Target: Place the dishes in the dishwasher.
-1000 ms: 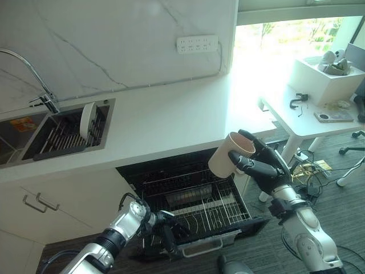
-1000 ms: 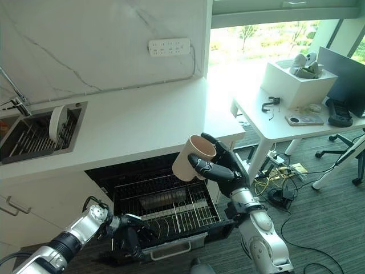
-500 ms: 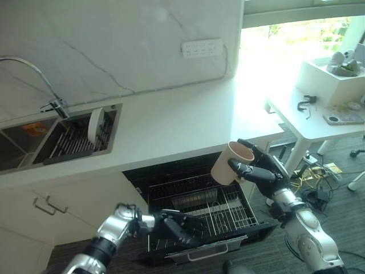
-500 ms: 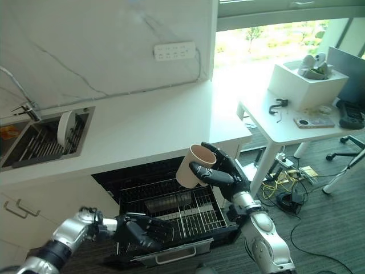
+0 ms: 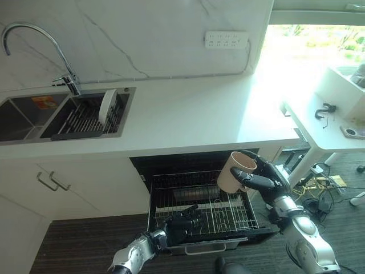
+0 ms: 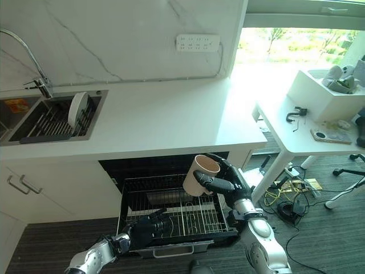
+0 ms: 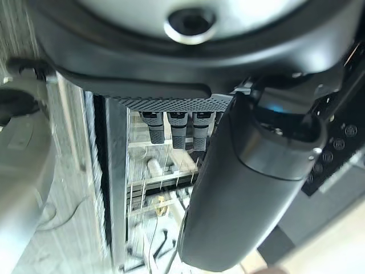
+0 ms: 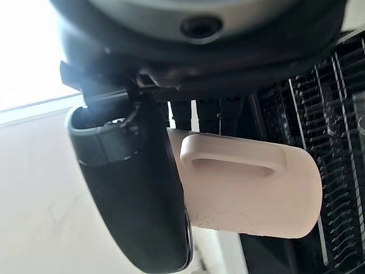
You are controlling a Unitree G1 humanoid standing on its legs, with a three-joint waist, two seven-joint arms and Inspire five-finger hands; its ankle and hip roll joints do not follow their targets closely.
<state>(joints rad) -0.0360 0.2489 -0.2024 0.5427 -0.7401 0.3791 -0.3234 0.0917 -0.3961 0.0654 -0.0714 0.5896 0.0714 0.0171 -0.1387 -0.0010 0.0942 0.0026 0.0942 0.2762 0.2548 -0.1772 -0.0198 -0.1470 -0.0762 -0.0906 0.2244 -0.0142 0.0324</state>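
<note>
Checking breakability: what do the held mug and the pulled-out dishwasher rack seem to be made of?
The mug in the right hand looks like matte beige ceramic, possibly plastic: thick, opaque walls and a moulded handle. The rack looks like coated metal wire: thin crossing rods.

Beige mug (image 5: 232, 172), silver rack (image 5: 228, 214), white-marbled counter (image 5: 188, 120).

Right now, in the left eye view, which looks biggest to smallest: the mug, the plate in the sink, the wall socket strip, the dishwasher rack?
1. dishwasher rack
2. mug
3. wall socket strip
Plate not placed: the mug is nearer, so unsure how the two compare.
</note>
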